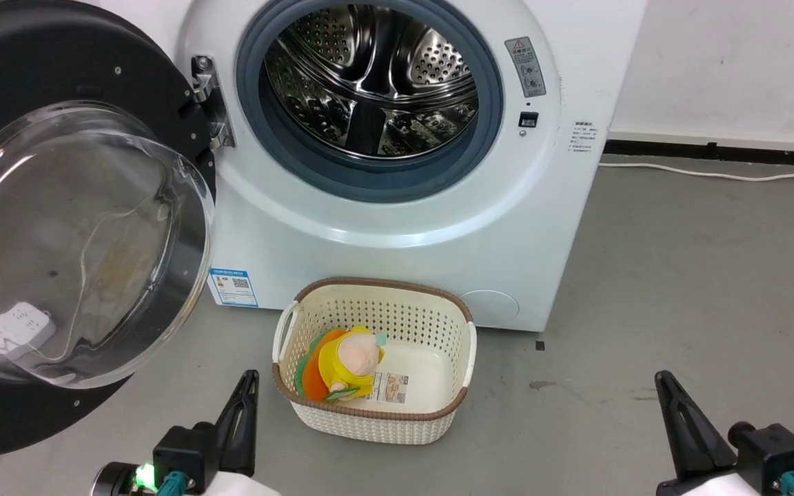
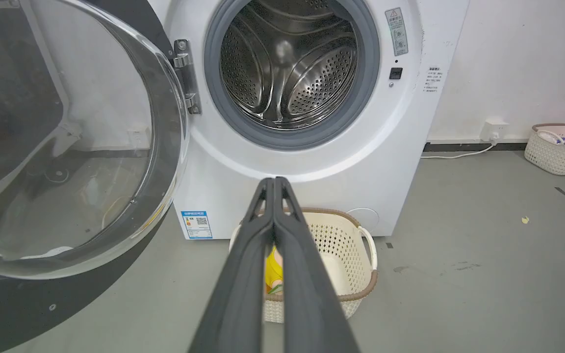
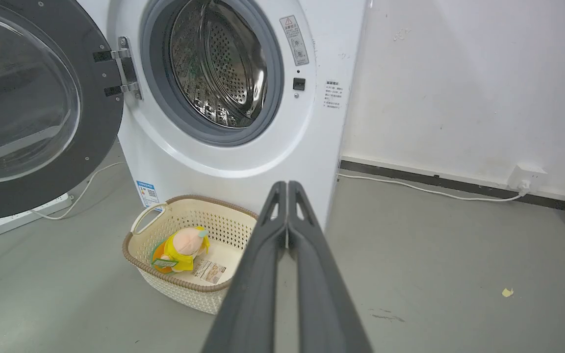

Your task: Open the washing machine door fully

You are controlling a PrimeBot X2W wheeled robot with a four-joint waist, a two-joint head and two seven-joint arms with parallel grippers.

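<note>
The washing machine door point(image 1: 80, 241) stood wide open on the washing machine point(image 1: 383, 262). The left gripper point(image 2: 273, 182) and right gripper point(image 3: 287, 185) were clenched, empty.

Looks like a bare laundry corner, closer to a test room than a lived-in home. Told by the white front-loading washing machine point(image 1: 397, 234) on a plain grey floor point(image 1: 679, 289), backed against a scuffed white wall point(image 3: 459, 73) with black skirting point(image 1: 769, 154). Just in front of the machine, a cream perforated basket point(image 1: 383, 282) holding a soft toy point(image 1: 345, 362). Right of the machine, a wall socket point(image 3: 525, 176) and white cable point(image 3: 410, 185), then a second basket point(image 2: 557, 157). Left of it, a power strip point(image 3: 22, 218) loose on the floor.
</note>
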